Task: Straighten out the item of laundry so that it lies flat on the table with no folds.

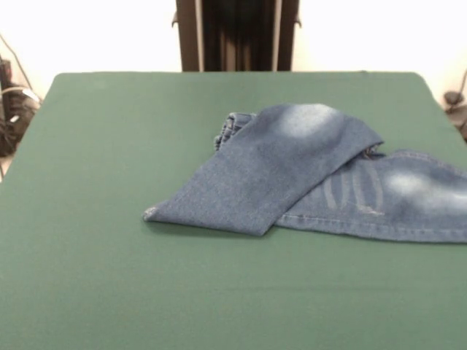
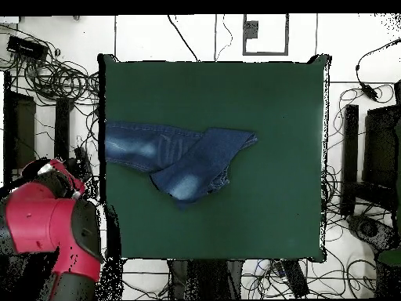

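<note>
The blue denim jeans (image 1: 292, 171) lie on the green table (image 1: 109, 240), right of its middle in the front view. One leg is folded over across the other, its hem end pointing to the near left. The other leg runs to the table's right edge. The waistband shows bunched at the far side of the fold. In the overhead view the jeans (image 2: 184, 157) lie left of centre on the table (image 2: 266, 212), one leg reaching the left edge. The gripper shows only in the overhead view, at the end of the red arm, off the table's left side.
The robot's dark pedestal (image 1: 237, 35) stands beyond the far table edge. Cables and dark equipment (image 2: 368, 157) lie on the floor around the table.
</note>
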Controlling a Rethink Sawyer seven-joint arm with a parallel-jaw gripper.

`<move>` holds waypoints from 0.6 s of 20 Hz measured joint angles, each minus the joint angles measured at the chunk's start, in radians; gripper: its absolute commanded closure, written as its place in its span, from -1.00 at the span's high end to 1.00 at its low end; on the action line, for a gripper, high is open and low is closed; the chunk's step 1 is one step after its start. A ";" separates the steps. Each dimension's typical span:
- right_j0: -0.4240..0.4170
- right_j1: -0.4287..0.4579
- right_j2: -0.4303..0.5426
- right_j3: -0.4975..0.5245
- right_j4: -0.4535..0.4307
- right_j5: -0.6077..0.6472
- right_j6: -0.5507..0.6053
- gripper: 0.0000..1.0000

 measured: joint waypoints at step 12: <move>-0.156 -0.088 0.021 0.092 -0.180 0.000 0.000 1.00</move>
